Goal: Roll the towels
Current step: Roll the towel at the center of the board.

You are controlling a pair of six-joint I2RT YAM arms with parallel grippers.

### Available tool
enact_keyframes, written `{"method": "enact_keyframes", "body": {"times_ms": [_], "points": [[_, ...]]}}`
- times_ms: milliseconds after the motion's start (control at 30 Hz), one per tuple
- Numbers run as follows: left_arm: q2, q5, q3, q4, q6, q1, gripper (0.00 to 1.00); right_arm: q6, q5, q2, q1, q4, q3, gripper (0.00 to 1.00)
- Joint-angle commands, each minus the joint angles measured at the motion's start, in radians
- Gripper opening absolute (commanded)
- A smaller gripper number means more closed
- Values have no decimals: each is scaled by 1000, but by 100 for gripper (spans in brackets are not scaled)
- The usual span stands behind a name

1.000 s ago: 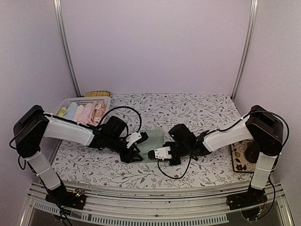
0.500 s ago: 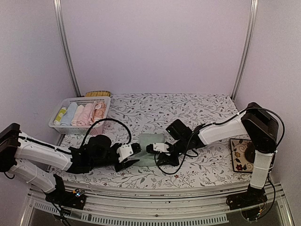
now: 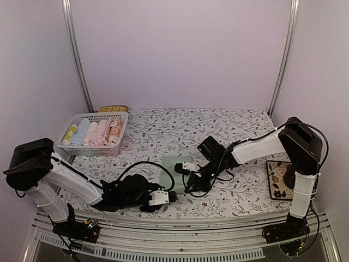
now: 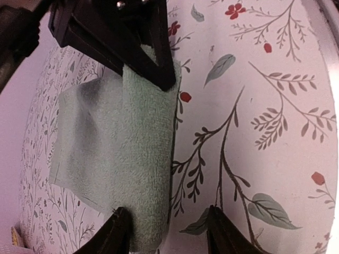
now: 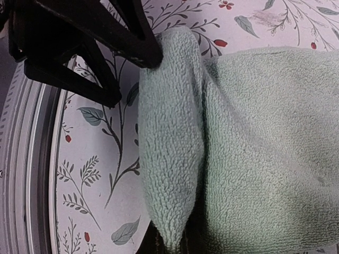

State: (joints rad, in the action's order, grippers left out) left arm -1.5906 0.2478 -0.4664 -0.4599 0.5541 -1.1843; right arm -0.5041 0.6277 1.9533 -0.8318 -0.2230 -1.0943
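Note:
The mint green towel (image 3: 173, 165) lies flat at the table's front middle, its front edge rolled into a thick fold (image 5: 169, 143). My right gripper (image 3: 187, 176) is shut on one end of that fold, which narrows into the fingers at the bottom of the right wrist view (image 5: 175, 244). My left gripper (image 3: 168, 194) is open at the fold's other end, one finger (image 4: 119, 233) on the towel (image 4: 122, 143), the other (image 4: 220, 230) on the table. A tan floral-patterned mat lies at the right edge, by the right arm's base.
A white lattice basket (image 3: 92, 148) with several rolled towels stands at the back left, a brush-like object (image 3: 113, 108) behind it. The table's front rail (image 3: 180, 218) runs just below the left gripper. Cables loop beside both arms.
My left arm swung down and forward, so its gripper moved from the towel's left side to its near end. My right gripper shifted slightly forward, still on the towel's right edge.

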Motion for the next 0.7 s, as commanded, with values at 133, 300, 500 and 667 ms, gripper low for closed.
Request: {"method": "enact_keyframes", "body": {"times_ms": [133, 300, 500, 667], "points": [[-113, 105, -90, -33, 47, -30, 51, 26, 25, 48, 13, -90, -9, 6], [-168, 140, -107, -69, 74, -37, 50, 20, 26, 59, 17, -105, -20, 7], [-220, 138, -150, -9, 56, -35, 25, 16, 32, 79, 21, -118, -33, 7], [-239, 113, -183, 71, 27, -27, 0, 10, 23, 87, 25, -141, -50, 9]]}}
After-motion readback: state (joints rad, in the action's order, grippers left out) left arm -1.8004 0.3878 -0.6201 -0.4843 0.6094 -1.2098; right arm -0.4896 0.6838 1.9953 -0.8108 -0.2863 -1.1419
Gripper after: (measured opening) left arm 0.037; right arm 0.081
